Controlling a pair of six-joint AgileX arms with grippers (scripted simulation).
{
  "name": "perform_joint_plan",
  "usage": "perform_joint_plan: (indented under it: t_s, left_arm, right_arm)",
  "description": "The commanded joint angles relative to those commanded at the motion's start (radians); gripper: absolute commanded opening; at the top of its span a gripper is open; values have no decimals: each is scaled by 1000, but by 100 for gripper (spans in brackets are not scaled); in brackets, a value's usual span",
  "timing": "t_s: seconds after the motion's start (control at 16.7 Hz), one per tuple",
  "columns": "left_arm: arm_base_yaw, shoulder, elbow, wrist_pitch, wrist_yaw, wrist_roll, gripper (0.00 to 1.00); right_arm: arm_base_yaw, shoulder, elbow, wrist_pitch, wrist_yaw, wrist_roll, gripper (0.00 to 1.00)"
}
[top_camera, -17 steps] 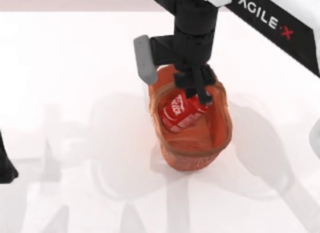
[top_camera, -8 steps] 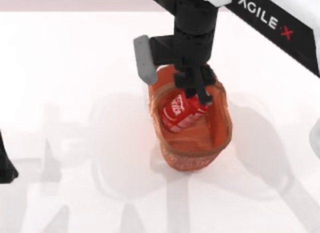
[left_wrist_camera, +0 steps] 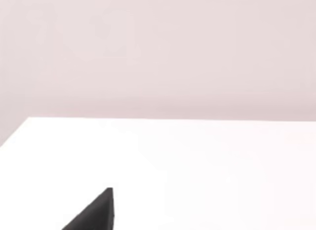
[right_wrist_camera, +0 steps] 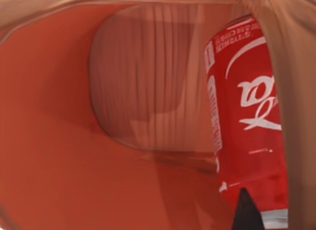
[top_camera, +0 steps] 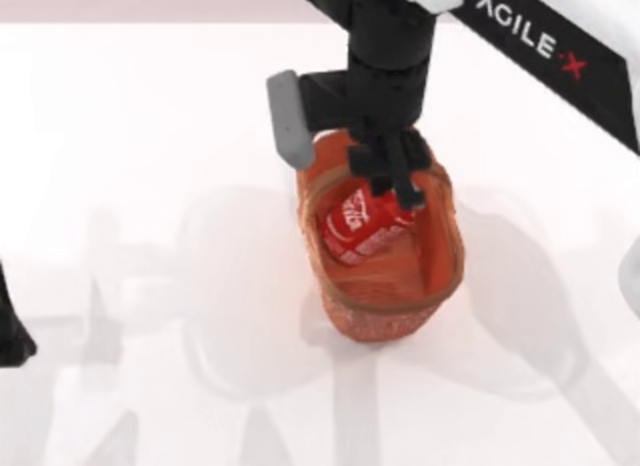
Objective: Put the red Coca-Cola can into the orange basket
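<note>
The red Coca-Cola can (top_camera: 362, 223) is already down inside the orange basket (top_camera: 442, 281), lying tilted with its long axis running diagonally across the ribbed floor, one end low toward the basket's left wall and the other raised toward the far rim. The right hand (top_camera: 398, 186) hangs directly over that raised end, its dark fingers reaching just inside the rim and seemingly touching the can. From where I stand I cannot tell whether they pinch it or have let go. In the right wrist view the can fills one side of the basket's interior, very near the camera. To my eye the move ahead turns on lifting straight up, clear of the rim and handle. The left hand (top_camera: 10, 341) sits parked at the table's left edge, far from everything.
</note>
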Motion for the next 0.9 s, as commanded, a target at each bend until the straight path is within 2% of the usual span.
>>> perform_joint_plan:
  t_s: [0.48, 0.9]
  left_arm:
    - [0, 0, 0, 0, 0, 0, 100]
    - [0, 0, 0, 0, 0, 0, 100]
  right_arm:
    - [-3, 15, 41, -35, 1, -5, 0]
    - [-22, 105, 385, -267, 2, -31, 0]
